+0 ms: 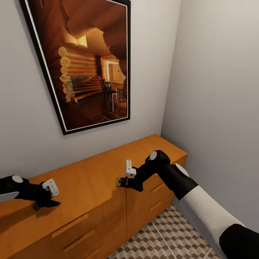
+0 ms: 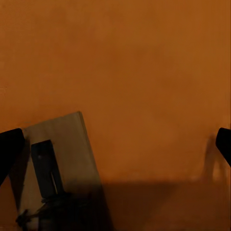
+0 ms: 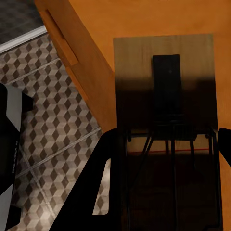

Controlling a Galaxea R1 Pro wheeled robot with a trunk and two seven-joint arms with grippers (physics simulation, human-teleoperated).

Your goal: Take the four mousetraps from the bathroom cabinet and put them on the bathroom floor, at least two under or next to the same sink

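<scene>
Now carrying a mousetrap (image 3: 163, 96) clamped in the right gripper (image 1: 123, 181) above the cabinet (image 1: 90, 183) top at its front edge, left gripper (image 1: 45, 204) fingers parted over another mousetrap (image 2: 60, 163).

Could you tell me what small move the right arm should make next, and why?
Probably hold the mousetrap still while the left gripper picks up the other one. The right gripper appears to hold it between its fingers above the cabinet top, right at the front edge, with tiled floor below.
</scene>
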